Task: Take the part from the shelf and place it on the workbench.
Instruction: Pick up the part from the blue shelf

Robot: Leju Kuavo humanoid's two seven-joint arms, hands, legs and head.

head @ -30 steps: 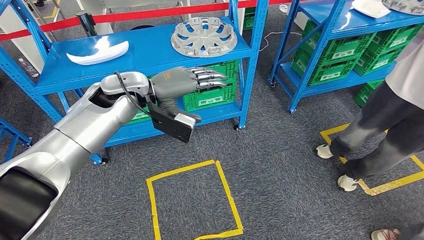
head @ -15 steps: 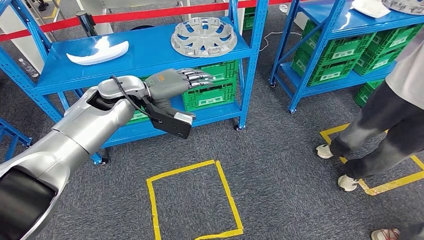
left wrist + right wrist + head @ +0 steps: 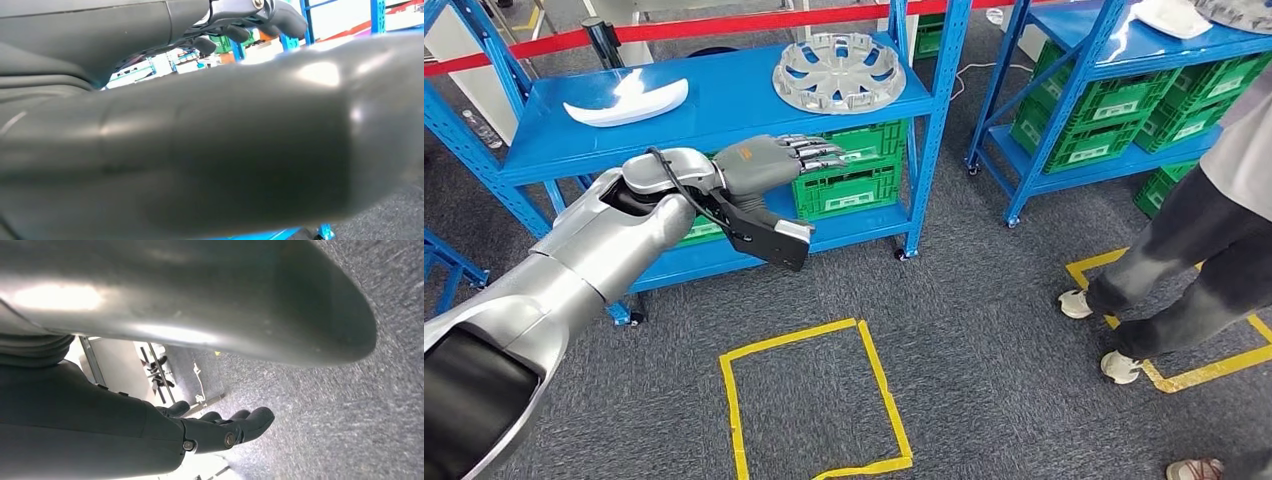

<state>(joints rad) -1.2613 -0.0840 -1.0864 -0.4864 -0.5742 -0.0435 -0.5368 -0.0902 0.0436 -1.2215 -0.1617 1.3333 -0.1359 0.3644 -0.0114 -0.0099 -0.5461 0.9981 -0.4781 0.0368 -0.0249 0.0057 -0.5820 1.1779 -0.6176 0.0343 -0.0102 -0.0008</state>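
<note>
A silver wheel cover (image 3: pixel 838 72) lies on the top board of the blue shelf (image 3: pixel 724 110), toward its right end. A white curved part (image 3: pixel 627 101) lies at the left end of the same board. My left hand (image 3: pixel 769 165) is stretched out flat in front of the shelf, below the top board and level with a green crate (image 3: pixel 849 185), fingers straight and apart, holding nothing. In the left wrist view the thick thumb (image 3: pixel 200 125) covers most of the picture, with dark fingertips (image 3: pixel 280 12) beyond it. My right hand (image 3: pixel 150 435) hangs over grey carpet, fingers loose and empty.
A second blue shelf (image 3: pixel 1114 45) with green crates stands to the right. A person (image 3: pixel 1194 250) in dark trousers stands at the right on a yellow floor mark. A yellow tape square (image 3: pixel 809 400) marks the carpet in front of me. Red barrier tape (image 3: pixel 704 25) runs behind the shelf.
My left hand has drawn back a little to the left, away from the shelf's right post. The view has shifted slightly. The parts on the shelf lie as before.
</note>
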